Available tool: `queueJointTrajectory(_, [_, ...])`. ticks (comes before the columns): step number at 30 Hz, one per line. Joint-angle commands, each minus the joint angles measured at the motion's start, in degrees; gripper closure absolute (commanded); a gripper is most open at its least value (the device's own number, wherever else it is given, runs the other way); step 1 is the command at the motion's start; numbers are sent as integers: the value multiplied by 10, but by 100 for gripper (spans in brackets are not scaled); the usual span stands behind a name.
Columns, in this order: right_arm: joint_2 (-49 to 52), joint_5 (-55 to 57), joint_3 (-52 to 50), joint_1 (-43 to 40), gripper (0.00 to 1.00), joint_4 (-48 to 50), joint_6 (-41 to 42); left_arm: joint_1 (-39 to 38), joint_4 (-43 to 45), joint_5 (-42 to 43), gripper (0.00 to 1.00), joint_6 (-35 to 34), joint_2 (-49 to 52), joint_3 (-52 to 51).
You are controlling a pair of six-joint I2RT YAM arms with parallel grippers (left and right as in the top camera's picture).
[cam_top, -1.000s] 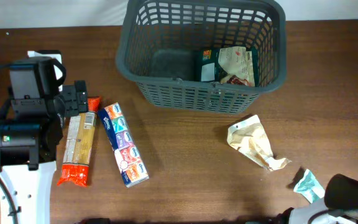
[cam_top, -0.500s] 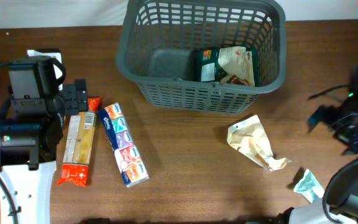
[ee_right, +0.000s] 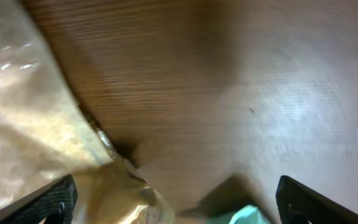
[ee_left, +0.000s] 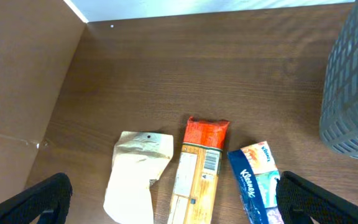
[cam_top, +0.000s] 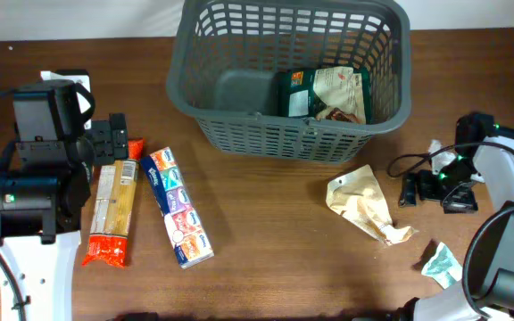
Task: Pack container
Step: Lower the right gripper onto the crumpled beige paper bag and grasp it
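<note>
The big dark grey plastic basket with slotted sides (cam_top: 275, 138) sits at 12 o'clock on the brown wooden table (cam_top: 266, 241). One dark green and cream packet (cam_top: 327, 92) already lies inside it, on the 3 o'clock side. The 9 o'clock side of the basket floor is bare.

The right gripper (cam_top: 434, 192) is wide open and holds nothing. It hangs low just at 3 o'clock of the crumpled cream packet (cam_top: 360, 207), not touching it. I think this packet is the next one to grab. The right wrist view is blurry, but it shows the cream packet (ee_right: 36, 106) off to 9 o'clock, not between the fingers.

To do this well, the right gripper should slide toward 9 o'clock until the fat middle of the packet sits between its two fingers. Then it should squeeze softly, because the packet looks thin and crinkly. The skinny tail at the 5 o'clock end is a bad place to pinch and could slip out.

Next, lift high enough to clear the basket rim. Carry the packet toward 11 o'clock and let go over the bare part.

Watch out for the small teal packet (cam_top: 442, 265) at 5 o'clock, so it does not get bumped.

The left gripper (cam_top: 105, 143) is wide open too and holds nothing. It waits at 9 o'clock above the long pasta packet with red ends (cam_top: 114, 214). The blue tissue pack (cam_top: 178, 208) lies just beside that one.
</note>
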Motion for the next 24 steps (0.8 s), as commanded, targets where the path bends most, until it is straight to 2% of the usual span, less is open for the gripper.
queueJointTrajectory(1, [-2,-20,-2,9,1,10,-109,3,1,10,1,10,-1,2])
queueJointTrajectory(5, [-1,-36,-2,15,1,14,-156,3,1,10,1,10,-1,2])
queueJointTrajectory(10, [-1,-134,-2,30,1,1,-254,3,1,11,1,19,-1,2])
queueJointTrajectory(14, [-1,-221,-2,43,0,-14,-301,3,1,10,1,21,-1,2])
queueJointTrajectory(16, [-1,-249,-2,50,0,-14,-303,3,1,10,1,21,-1,2])
queueJointTrajectory(24, [1,-240,-3,68,1,-11,-303,3,1,10,1,21,-1,2])
